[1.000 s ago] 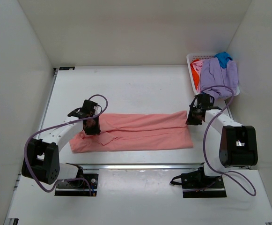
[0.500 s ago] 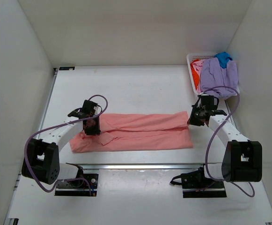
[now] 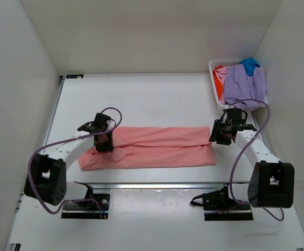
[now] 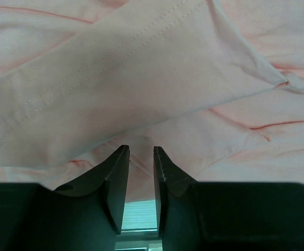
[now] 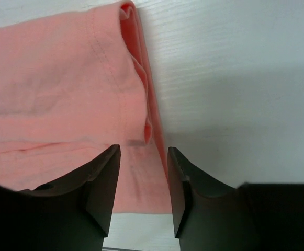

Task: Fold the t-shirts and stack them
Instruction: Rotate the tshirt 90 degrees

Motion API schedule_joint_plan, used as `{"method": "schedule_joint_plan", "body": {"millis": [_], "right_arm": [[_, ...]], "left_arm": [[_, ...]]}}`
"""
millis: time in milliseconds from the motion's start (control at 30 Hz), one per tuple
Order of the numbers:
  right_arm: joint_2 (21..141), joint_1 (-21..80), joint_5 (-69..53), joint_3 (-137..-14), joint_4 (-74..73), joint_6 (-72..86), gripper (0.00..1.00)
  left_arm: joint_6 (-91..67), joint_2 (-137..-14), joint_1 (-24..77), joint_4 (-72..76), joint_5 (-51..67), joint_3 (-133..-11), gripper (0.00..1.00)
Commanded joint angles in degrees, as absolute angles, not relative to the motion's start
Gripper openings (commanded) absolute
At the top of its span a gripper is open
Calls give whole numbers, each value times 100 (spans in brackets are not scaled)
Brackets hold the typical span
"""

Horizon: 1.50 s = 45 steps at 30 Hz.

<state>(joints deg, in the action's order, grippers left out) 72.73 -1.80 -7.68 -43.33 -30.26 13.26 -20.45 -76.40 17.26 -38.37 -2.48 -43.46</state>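
**A:** While the pink shirt [image 3: 162, 147] lies on the table [image 3: 152, 97], what does the basket [image 3: 212, 65] hold?

**B:** A heap of cloth. A lavender shirt [image 3: 243, 83] lies on top and hangs over the right rim. A blue cloth [image 3: 249, 65] pokes out at the far end. An orange cloth [image 3: 218, 92] and a paler pink bit [image 3: 221, 77] show along the left side.

**A:** How many of each?

**B:** 1 basket, in the far right corner of the table. 4 colours show in it; how many garments lie underneath I cannot tell. Outside it there is 1 shirt.

**A:** How does that 1 lie?

**B:** Flat, folded into a long band running left to right between the 2 arms, toward the near edge.

**A:** And the grippers?

**B:** 2 of them, both low over the band. The left gripper [image 4: 139, 149] is at the left end, just below a folded flap with a stitched hem. Its fingers stand a narrow slit apart with nothing between them. The right gripper [image 5: 144, 149] is at about the middle of the right end. Its fingers stand wider apart, and the doubled hem edge runs into the gap, unpinched.
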Motion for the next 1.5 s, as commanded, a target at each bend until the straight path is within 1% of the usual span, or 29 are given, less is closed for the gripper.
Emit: {"method": "schedule_joint_plan", "body": {"millis": [0, 67, 300, 367, 533, 667, 733, 767, 867, 900, 933, 967, 1033, 1067, 1100, 1133, 1200, 1267, 1333, 1400, 1467], "right_arm": [[7207, -9, -624, -4719, -2901, 1064, 39], [7294, 113, -763, -4825, -2725, 976, 32], [8190, 492, -984, -5238, -2005, 870, 21], [8506, 553, -1055, -5317, -1960, 844, 15], [9297, 650, -669, -5528, -2136, 1054, 6], [9518, 641, -537, -5353, -2302, 1528, 2], [9492, 764, -404, -5195, -2434, 1739, 0], [9344, 878, -335, -5142, -2556, 1966, 0], [8835, 1483, -386, -4388, -2479, 2660, 0], [8711, 1607, -465, -4255, -2322, 3020, 0], [8519, 1930, -483, -4019, -2294, 3128, 0], [8369, 2212, -527, -3869, -2172, 3477, 0], [8183, 2653, -519, -3500, -1996, 3936, 0], [8113, 2941, -510, -3446, -1986, 4216, 0], [8095, 3049, -536, -3297, -1812, 4488, 0], [8016, 3293, -536, -3165, -1654, 4709, 0], [7998, 3689, -545, -3024, -1399, 4921, 0], [8068, 3997, -519, -2997, -1214, 5124, 0], [8200, 4288, -563, -3006, -871, 5264, 0], [8437, 4578, -588, -3023, -722, 5300, 0], [8586, 4771, -598, -3164, -720, 5300, 0]], "left_arm": [[-2197, -7716, 1898, -3665, -351, -4254, 37], [-2328, -7848, 1960, -3560, -456, -4184, 36], [-2900, -8340, 2056, -3033, -914, -4131, 35], [-3023, -8594, 2048, -2962, -984, -4184, 35], [-2945, -9342, 1890, -2892, -1160, -4824, 36], [-2707, -10325, 1679, -3259, -967, -6115, 35], [-2541, -11087, 1687, -3522, -1028, -7288, 35], [-2523, -11274, 1705, -3777, -1046, -7626, 35], [-2268, -12678, 1854, -4479, -810, -9915, 34], [-2250, -12935, 1898, -4639, -809, -10358, 34], [-2206, -13433, 2003, -4971, -748, -11250, 34], [-2180, -13708, 2108, -5384, -738, -11720, 34], [-2109, -14935, 2162, -6018, -599, -13962, 33], [-2135, -15577, 2206, -6438, -511, -14601, 33], [-2197, -15800, 2189, -6582, -301, -15608, 32], [-2328, -16072, 2101, -6557, -3, -15896, 31], [-2373, -15927, 2048, -6041, 280, -15305, 28], [-2303, -15436, 2048, -5479, 246, -14112, 29], [-2268, -15276, 2100, -5108, 238, -13861, 29], [-2294, -15424, 2092, -5220, 325, -14263, 30], [-2312, -15783, 2057, -5308, 273, -15078, 30]]}}
